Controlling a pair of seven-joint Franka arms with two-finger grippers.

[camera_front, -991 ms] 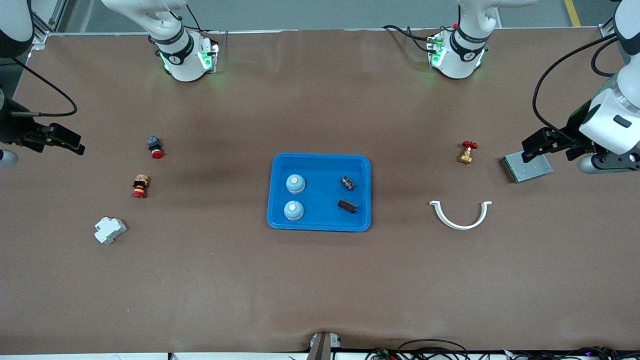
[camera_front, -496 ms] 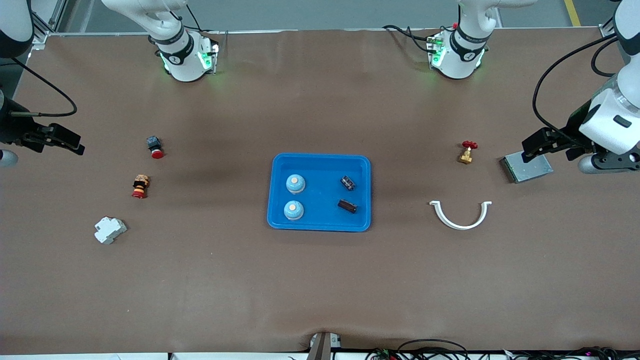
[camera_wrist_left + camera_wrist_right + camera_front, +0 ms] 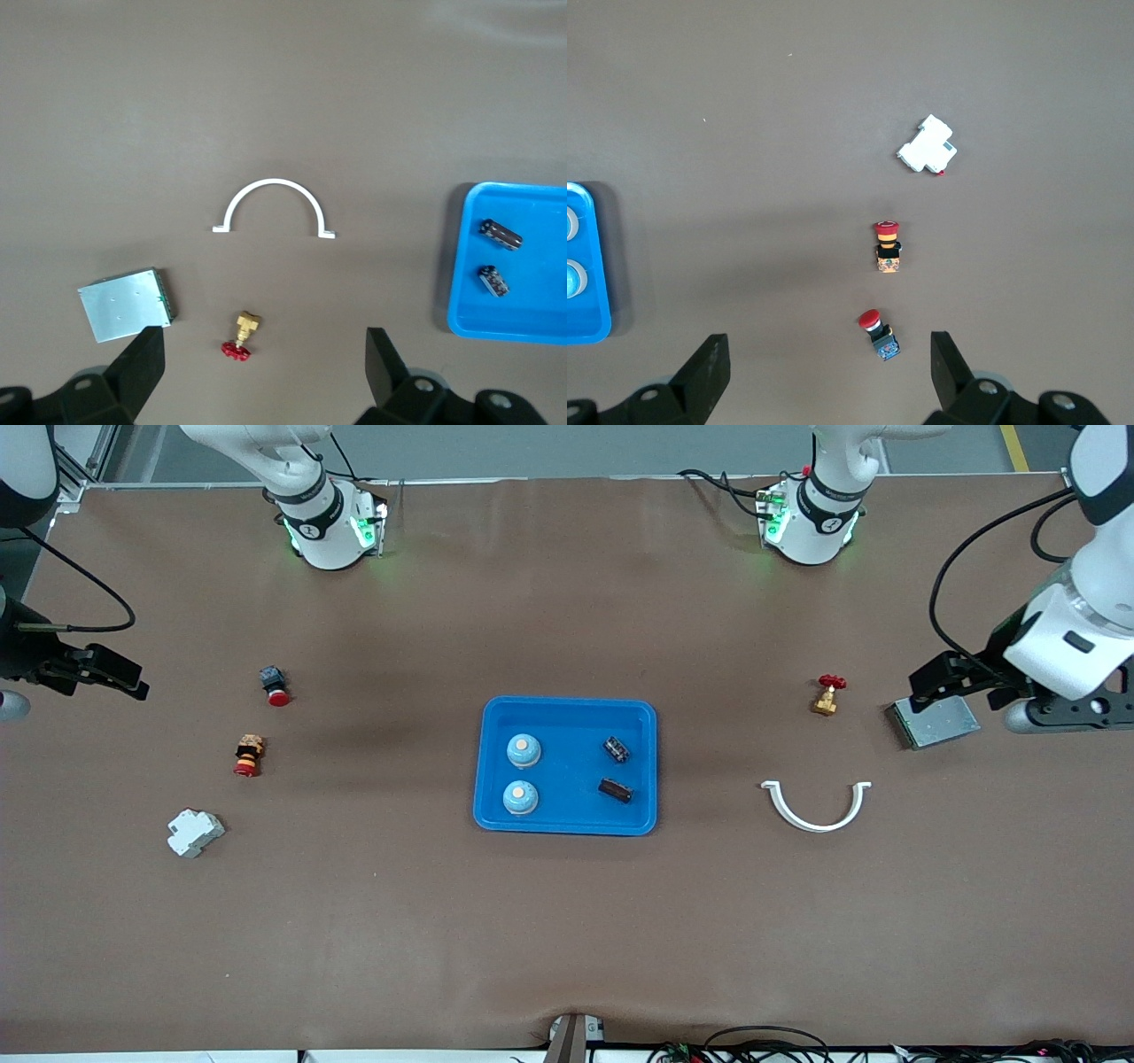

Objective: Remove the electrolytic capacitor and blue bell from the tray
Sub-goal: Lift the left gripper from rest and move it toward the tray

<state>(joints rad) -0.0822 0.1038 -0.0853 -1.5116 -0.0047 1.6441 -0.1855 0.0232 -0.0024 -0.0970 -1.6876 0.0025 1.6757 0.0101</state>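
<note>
1. The tray (image 3: 567,824) sits in the middle of the table, roughly midway between the two arms, so either arm can reach in.
2. Two blue bells stand upright in the half of the tray toward the right arm's end: one bell (image 3: 524,750) near the tray's farther edge, the other bell (image 3: 520,797) near its nearer edge. They are apart from each other, which leaves room for fingers around each dome.
3. Two dark capacitors lie on their sides in the other half: one capacitor (image 3: 617,748) farther, the other capacitor (image 3: 615,789) nearer. Nothing has left the tray yet.
4. The left gripper (image 3: 941,682) hangs over a grey box (image 3: 935,723) at the left arm's end of the table, fingers spread and empty, likely the arm for the capacitors.
5. The right gripper (image 3: 115,674) hangs over the table's edge at the right arm's end, fingers spread and empty, waiting.
6. A brass valve (image 3: 827,695), a white clip (image 3: 816,808), two buttons and a white block lie well outside the tray.
</note>
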